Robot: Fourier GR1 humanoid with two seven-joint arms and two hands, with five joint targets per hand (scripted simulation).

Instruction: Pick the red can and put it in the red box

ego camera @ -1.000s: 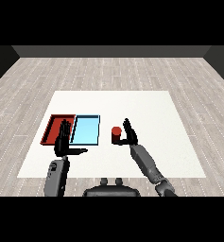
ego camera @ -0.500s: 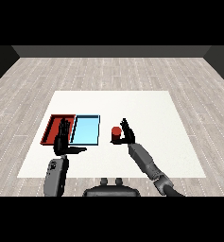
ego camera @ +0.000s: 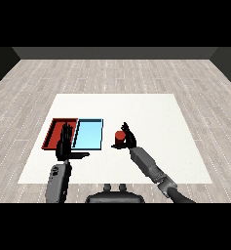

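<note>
Red can (ego camera: 119,138) stands upright on the white table (ego camera: 156,117) just right of the light blue tray (ego camera: 87,133), my right hand (ego camera: 129,138) partly curled against it, so I risk tipping it if the fingers close off-centre.

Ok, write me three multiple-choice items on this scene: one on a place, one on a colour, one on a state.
1. Where does the red can stand?
A. In the red tray
B. On the white table, right of the light blue tray
C. In the light blue tray

2. Which tray lies nearest the can?
A. Light blue
B. Red
C. Green

3. What is the left robot hand doing?
A. Holding the can
B. Held open, holding nothing
C. Gripping a tray

Answers:
1. B: it sits on the table beside the light blue tray, by the right robot hand.
2. A: the red tray lies farther left.
3. B: the left robot hand shows straight fingers.
</note>
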